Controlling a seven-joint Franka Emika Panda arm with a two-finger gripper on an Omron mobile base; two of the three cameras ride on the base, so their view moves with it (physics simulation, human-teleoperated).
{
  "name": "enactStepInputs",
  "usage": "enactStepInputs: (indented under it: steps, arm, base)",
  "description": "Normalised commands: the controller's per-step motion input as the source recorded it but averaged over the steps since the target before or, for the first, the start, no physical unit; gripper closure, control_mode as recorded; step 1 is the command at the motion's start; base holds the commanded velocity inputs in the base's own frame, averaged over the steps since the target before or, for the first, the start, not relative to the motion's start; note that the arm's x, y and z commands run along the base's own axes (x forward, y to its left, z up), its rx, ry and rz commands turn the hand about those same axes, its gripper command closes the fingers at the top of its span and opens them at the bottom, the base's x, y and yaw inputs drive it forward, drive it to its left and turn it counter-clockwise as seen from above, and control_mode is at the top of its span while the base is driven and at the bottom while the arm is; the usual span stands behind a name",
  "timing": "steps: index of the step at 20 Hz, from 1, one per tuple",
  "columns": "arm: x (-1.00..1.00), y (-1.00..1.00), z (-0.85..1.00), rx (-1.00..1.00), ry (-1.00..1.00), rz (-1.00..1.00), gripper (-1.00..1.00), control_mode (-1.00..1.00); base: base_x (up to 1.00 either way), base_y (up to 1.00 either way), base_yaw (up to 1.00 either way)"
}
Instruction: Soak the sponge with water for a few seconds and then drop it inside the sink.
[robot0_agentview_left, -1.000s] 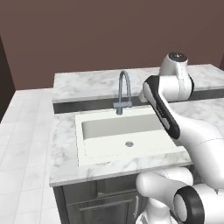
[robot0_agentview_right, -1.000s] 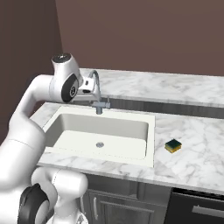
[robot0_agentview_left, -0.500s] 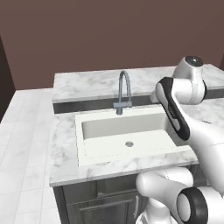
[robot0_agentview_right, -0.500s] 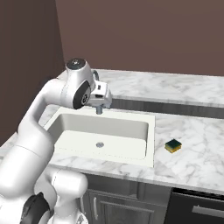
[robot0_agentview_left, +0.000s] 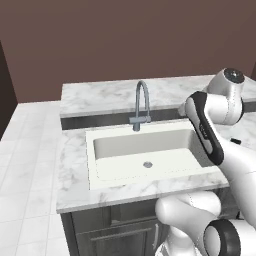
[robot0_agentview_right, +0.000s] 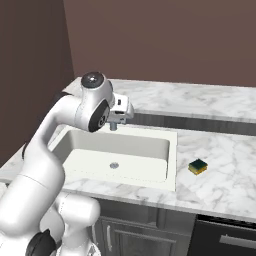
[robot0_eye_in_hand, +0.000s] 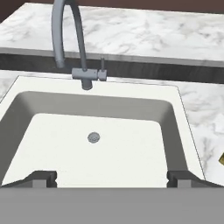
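Sponge (robot0_agentview_right: 198, 166): small yellow block, dark green top face, lying flat on marble right of basin, apart from rim. Sink (robot0_agentview_right: 165, 150): white rectangular basin, round grey drain (robot0_eye_in_hand: 93, 137) at floor centre, set in white-grey marble.

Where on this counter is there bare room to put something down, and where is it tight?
Bare marble lies left of the sink, along its front edge, and on the raised back ledge behind the faucet. Right of the basin, marble is free all around the sponge. It is tightest at the faucet, where the open gripper and the arm hang over the basin.
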Motion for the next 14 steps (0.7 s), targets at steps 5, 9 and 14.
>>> enactStepInputs:
  steps: [5,9,14]
  arm:
    - [0.0,0.0,0.0,0.0,-0.2,0.0,-1.0,-1.0]
    - [0.0,0.0,0.0,0.0,-0.23,0.0,-1.0,-1.0]
    - [0.0,0.0,0.0,0.0,-0.23,0.02,-1.0,-1.0]
  base:
    - [0.0,0.0,0.0]
    - [0.0,0.0,0.0]
    - [0.0,0.0,0.0]
